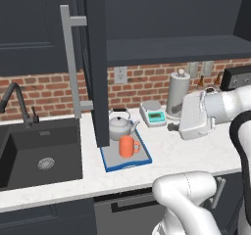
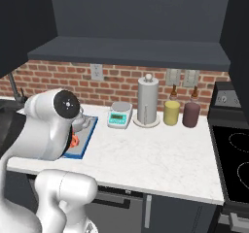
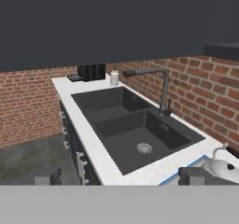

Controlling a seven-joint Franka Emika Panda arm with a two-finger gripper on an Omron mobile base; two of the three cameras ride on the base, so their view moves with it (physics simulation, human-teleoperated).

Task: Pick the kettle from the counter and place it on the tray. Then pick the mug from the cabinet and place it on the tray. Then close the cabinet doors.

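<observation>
Kettle (image 1: pixel 119 127), mug (image 1: pixel 128 146) on tray (image 1: pixel 128 162); gripper (image 3: pixel 119 175) spread empty, facing sink (image 3: pixel 140 129).

My silver kettle (image 1: pixel 119 126) and orange mug (image 1: pixel 128 146) stand upright together on the blue-rimmed tray (image 1: pixel 147 156). The navy cabinet door (image 1: pixel 96 62) hangs open above them.

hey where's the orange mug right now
In the left base view the mug stands on the blue-rimmed tray, just in front of the kettle, right of the sink.
</observation>
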